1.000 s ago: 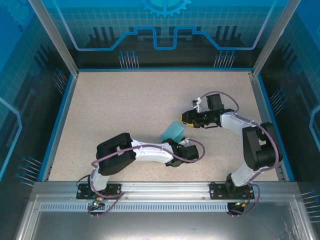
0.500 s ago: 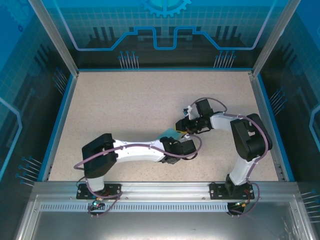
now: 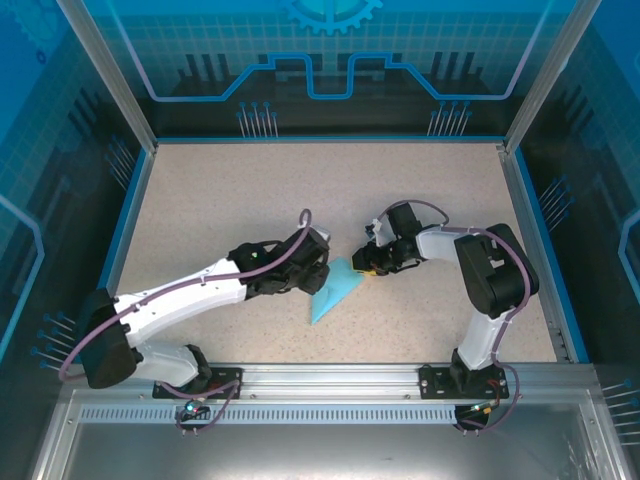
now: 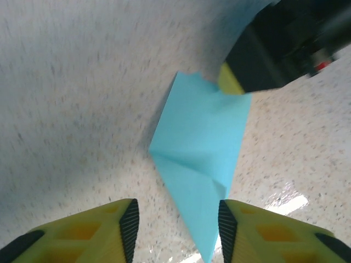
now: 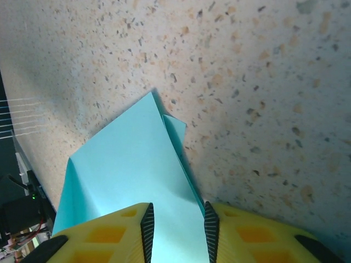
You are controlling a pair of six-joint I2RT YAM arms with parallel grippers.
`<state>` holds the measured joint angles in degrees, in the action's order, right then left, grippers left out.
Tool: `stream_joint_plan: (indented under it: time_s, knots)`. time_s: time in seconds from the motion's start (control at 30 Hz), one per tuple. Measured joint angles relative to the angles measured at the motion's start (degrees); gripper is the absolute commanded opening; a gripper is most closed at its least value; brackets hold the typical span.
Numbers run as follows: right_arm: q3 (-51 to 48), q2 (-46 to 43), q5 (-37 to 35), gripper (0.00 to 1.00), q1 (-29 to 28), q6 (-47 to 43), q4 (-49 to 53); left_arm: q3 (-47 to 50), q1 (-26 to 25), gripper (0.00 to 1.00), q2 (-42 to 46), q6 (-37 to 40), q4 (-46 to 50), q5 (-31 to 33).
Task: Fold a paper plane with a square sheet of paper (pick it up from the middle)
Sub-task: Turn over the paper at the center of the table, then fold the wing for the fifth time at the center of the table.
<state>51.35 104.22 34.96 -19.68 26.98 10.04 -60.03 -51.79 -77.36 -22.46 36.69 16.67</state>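
The light-blue paper [image 3: 335, 290] lies on the table, folded into a pointed shape with a diagonal crease, its tip toward the near edge. My left gripper [image 3: 320, 278] hovers at its left side. In the left wrist view the gripper [image 4: 178, 219] is open, and the paper [image 4: 203, 148] has its tip between the fingers without touching the pads. My right gripper [image 3: 362, 262] sits at the paper's far wide end. Its fingers [image 5: 176, 219] stand apart with the paper [image 5: 131, 170] lying between them. One right finger [image 4: 231, 82] rests at the paper's edge.
The speckled beige tabletop [image 3: 250, 200] is ringed by a blue rim and clear blue walls. The left arm's elbow [image 3: 100, 350] reaches out to the near left corner. The right arm's elbow [image 3: 495, 270] stands to the right of the paper.
The left arm has swung off the paper and stretched leftward, uncovering the folded pointed shape. The right gripper shifted slightly left and down onto the paper's far end.
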Motion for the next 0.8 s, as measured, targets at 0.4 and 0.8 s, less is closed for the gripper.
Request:
stream_joint_plan:
  time_s: [0.4,0.8]
  knots:
    - [0.0,-0.1,-1.0,0.32,-0.3,-1.2,0.4,9.8,1.0,0.19,-6.5,-6.1,-9.8,-13.2]
    - [0.0,-3.1,-2.2,0.35,-0.7,-1.4,2.6,11.5,0.9,0.09,-12.3,-7.3,-17.0,-18.1]
